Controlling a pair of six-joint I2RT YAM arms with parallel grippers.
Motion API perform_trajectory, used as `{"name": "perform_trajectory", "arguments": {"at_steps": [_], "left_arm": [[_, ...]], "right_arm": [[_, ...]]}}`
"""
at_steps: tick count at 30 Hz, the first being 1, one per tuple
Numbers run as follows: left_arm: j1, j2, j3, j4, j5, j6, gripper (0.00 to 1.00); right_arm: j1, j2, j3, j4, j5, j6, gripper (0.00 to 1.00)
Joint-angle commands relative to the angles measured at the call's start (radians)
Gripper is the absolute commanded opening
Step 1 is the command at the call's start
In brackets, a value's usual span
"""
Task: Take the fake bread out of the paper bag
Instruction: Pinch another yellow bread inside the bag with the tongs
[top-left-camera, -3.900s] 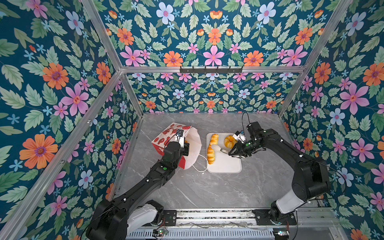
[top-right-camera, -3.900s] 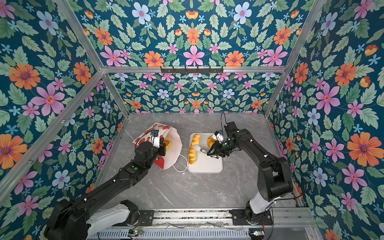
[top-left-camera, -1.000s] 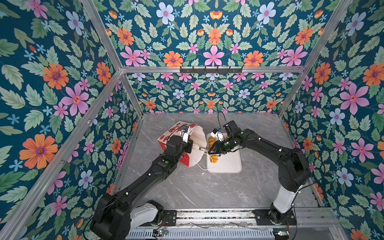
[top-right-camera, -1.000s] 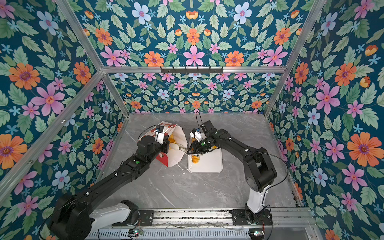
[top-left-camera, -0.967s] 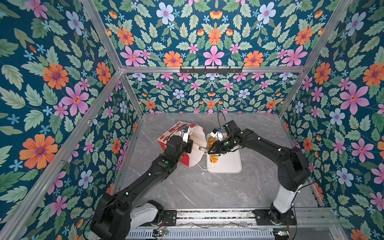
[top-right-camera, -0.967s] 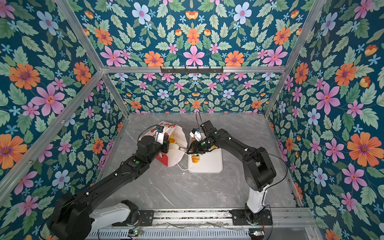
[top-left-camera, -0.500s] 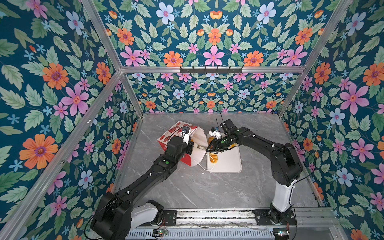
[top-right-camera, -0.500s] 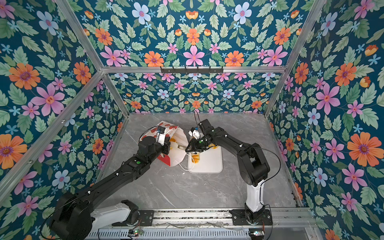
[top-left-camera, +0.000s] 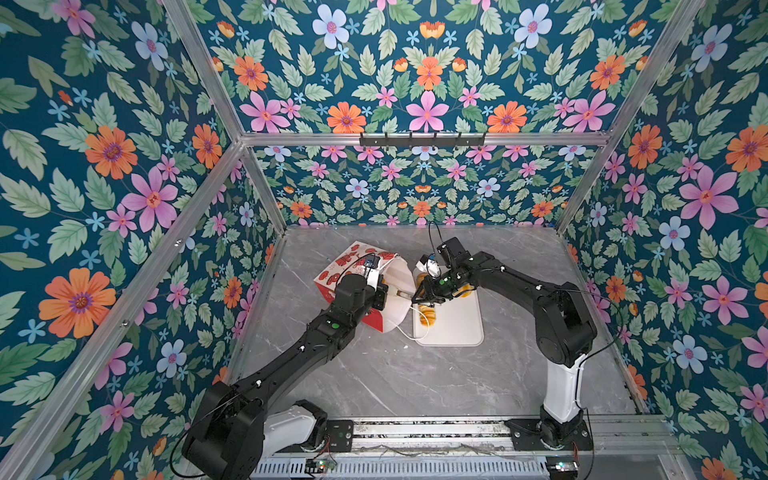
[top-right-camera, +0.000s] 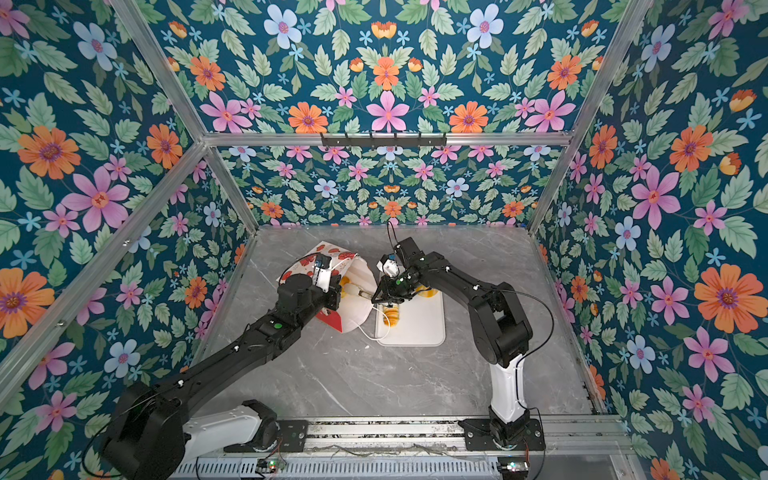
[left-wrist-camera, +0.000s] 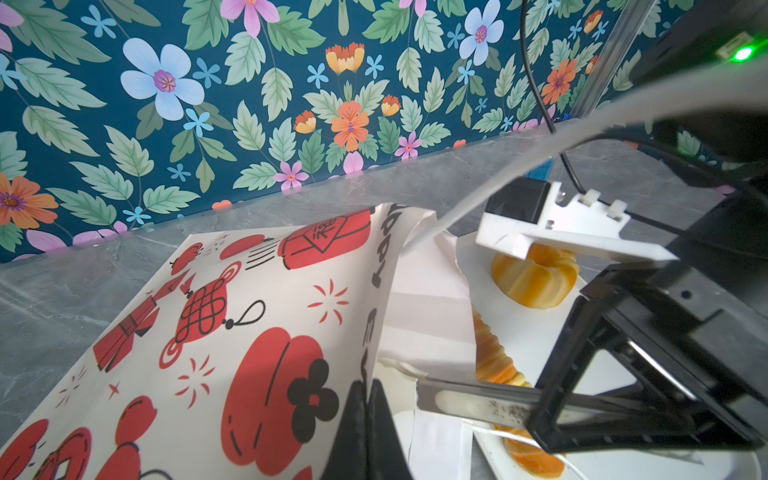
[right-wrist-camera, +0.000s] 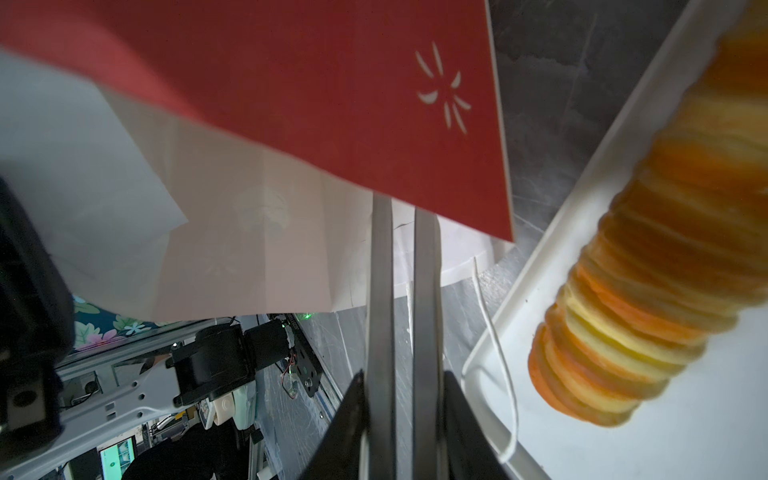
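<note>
At the mouth of the white-and-red printed paper bag (top-left-camera: 345, 266), the right end effector (top-left-camera: 409, 295) reaches in from 3 o'clock with a pair of metal tongs in its black fingers, the tongs' two arms set narrowly apart. Their tips sit behind the bag's red flap (right-wrist-camera: 332, 91), so whether they grasp anything cannot be told. The left end effector (left-wrist-camera: 368, 399) is clenched on the bag's rim, pinching the paper. The bag lies on its side on the grey marbled tabletop (top-left-camera: 374, 374), mouth facing 3 o'clock, and a glossy yellow piece of fake bread (top-right-camera: 345, 284) shows inside it in a top view. Just beside the bag at 3 o'clock lies a flat white rectangular tray (top-left-camera: 457, 332), carrying a long ridged orange-yellow loaf (top-left-camera: 428, 316) and a pumpkin-shaped bun (left-wrist-camera: 536, 278). One thin white cord handle (right-wrist-camera: 494, 332) loops onto the tray's 7 o'clock corner.
</note>
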Motion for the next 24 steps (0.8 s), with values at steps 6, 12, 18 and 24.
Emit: {"name": "perform_trajectory", "arguments": {"at_steps": [6,12,18,24], "left_arm": [[-0.001,0.004,0.005,0.074,-0.003,-0.027,0.00],[-0.001,0.018,0.012,0.067,-0.038,-0.030,0.00],[-0.002,0.039,0.021,0.069,-0.061,-0.040,0.00],[-0.002,0.044,0.023,0.068,-0.087,-0.048,0.00]], "right_arm": [[0.002,-0.066,-0.037,0.001,0.025,-0.013,0.10],[0.002,-0.154,-0.101,-0.026,0.039,-0.027,0.07],[-0.007,-0.251,-0.164,-0.043,0.063,-0.028,0.06],[-0.038,-0.386,-0.208,-0.106,0.089,-0.044,0.04]]}}
